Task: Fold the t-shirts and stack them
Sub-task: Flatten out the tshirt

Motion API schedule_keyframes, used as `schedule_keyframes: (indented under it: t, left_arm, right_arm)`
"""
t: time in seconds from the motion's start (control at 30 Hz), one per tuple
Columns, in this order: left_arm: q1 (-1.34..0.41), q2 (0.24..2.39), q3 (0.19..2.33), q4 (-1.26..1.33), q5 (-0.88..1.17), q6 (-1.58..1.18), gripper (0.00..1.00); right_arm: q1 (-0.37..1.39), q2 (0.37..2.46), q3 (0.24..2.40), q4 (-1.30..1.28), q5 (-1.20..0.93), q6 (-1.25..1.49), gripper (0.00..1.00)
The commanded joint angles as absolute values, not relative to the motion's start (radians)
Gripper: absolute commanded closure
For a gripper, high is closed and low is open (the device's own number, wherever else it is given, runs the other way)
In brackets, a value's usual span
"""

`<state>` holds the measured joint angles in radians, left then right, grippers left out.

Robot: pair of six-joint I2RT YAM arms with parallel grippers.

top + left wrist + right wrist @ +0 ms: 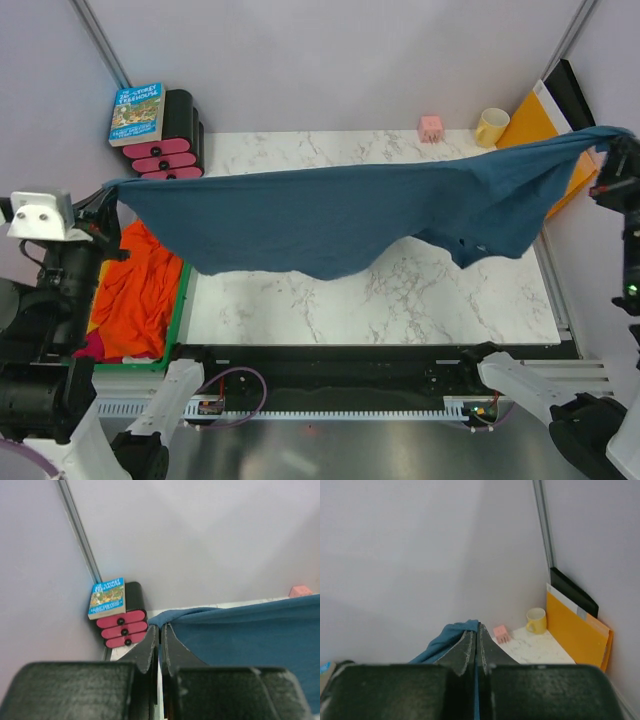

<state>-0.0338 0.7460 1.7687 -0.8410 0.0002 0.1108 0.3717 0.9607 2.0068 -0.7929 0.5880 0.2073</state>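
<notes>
Top view: a white marble-patterned table top (400, 300) fills the middle of the frame, closed in by plain pale grey walls (330, 60) at the top and on both sides.

A large dark teal-blue cloth t-shirt (340, 220) hangs stretched across the frame above the table, from mid left to upper right. Its lower edge sags toward the marble at centre.

The left gripper (110, 190) is pinched on the shirt's left end. In the left wrist view the fingers are nearly together, with the cloth edge caught at their tips. The right gripper (605, 150) is clamped on the right end. In the right wrist view the fingers are pressed together with blue cloth between them.

At lower left, a crumpled bright orange cloth t-shirt (140, 290) lies in a green-rimmed tray (178, 320) beside the table. A strip of pink-red cloth (85, 345) shows at its lower left.

Upper left corner: a blue paperback book (137, 112) lies on a black rack of pink rolls (172, 148).

Upper right: a small pink cube (431, 127) and a yellow mug (491, 126) stand near each other. An orange-yellow flat folder (540, 125) leans at the right wall.
</notes>
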Motion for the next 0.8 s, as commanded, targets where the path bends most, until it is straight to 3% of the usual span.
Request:
schedule_keyframes:
  t: [0.0,0.2,0.47,0.77]
  left_arm:
    - [-0.025,0.752,1.836,-0.851,-0.071,0.152,0.98]
    - [-0.041,0.819,1.93,-0.847,-0.092,0.172,0.98]
    - [-0.044,0.819,1.655,-0.736,-0.074,0.179,0.98]
    - [-0.044,1.024,1.569,-0.546,-0.034,0.166,0.98]
  right_arm:
    - [0.376,0.972,2.142,-0.775,0.655,0.166,1.0]
    - [0.376,1.06,2.232,-0.772,0.643,0.184,1.0]
    - [0.376,1.057,1.919,-0.701,0.713,0.224,1.0]
    - [0.354,1.31,1.905,-0.555,0.747,0.204,1.0]
